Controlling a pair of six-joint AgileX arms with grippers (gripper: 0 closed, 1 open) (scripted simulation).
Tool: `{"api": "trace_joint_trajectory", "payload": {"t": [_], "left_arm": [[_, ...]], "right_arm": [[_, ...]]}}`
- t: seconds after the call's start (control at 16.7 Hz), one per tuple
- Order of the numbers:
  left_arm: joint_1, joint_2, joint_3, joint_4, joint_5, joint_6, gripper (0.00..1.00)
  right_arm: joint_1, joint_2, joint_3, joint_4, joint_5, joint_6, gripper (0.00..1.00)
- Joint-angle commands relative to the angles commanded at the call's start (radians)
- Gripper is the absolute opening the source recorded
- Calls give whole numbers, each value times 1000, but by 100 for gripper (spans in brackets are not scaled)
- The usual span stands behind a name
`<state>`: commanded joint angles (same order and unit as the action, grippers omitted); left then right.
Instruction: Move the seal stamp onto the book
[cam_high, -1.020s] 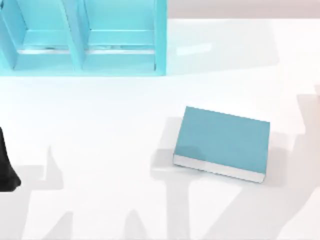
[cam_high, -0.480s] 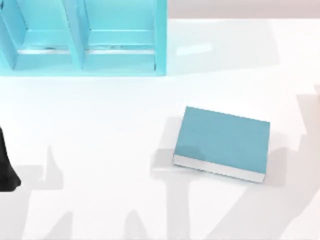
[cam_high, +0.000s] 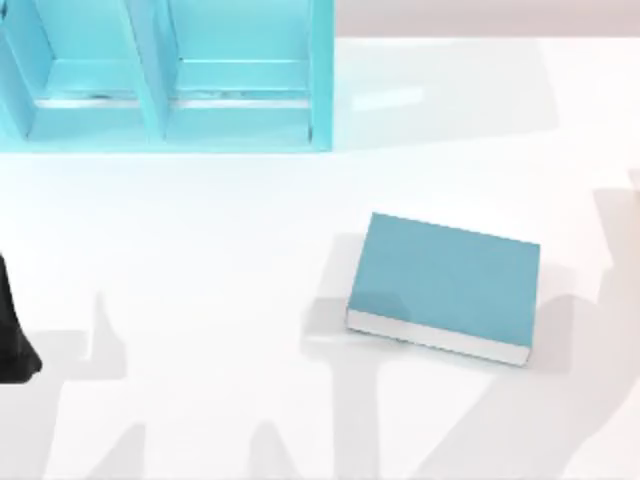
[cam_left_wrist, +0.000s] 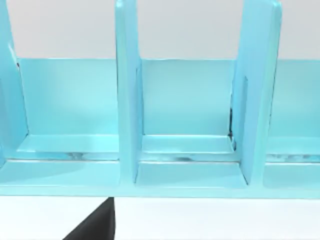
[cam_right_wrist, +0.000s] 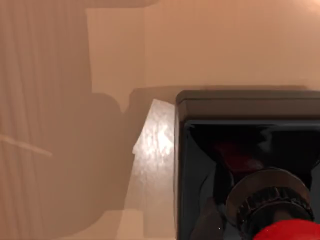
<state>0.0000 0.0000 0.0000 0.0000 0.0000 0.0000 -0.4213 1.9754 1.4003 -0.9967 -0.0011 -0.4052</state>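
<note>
The book (cam_high: 447, 282), teal-blue with white page edges, lies flat right of the table's middle, with nothing on its cover. The seal stamp (cam_right_wrist: 250, 165) appears close up in the right wrist view, with its black square base, short neck and red knob (cam_right_wrist: 290, 232), over a tan, shadowed surface. I cannot tell whether it is standing or lifted. A black part of my left arm (cam_high: 12, 340) sits at the table's left edge, far from the book. A dark piece of the left gripper (cam_left_wrist: 95, 225) shows in the left wrist view in front of the shelf.
A light-blue shelf unit (cam_high: 160, 110) with upright dividers stands at the back left; the left wrist view looks into its compartments (cam_left_wrist: 185, 115). White tabletop surrounds the book, crossed by grey arm shadows along the front and right.
The book and the left arm have stayed put. Only the shadows at the table's right have shifted slightly.
</note>
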Motion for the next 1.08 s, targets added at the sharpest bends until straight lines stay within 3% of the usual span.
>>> {"api": "trace_joint_trajectory", "payload": {"t": [0.12,0.72,1.08], "left_arm": [[0,0,0,0,0,0,100],[0,0,0,0,0,0,100],[0,0,0,0,0,0,100]], "right_arm": [[0,0,0,0,0,0,0],[13,-4,16,-16,0,14,0],[218,-67,224,-305,-1,213,0]]}}
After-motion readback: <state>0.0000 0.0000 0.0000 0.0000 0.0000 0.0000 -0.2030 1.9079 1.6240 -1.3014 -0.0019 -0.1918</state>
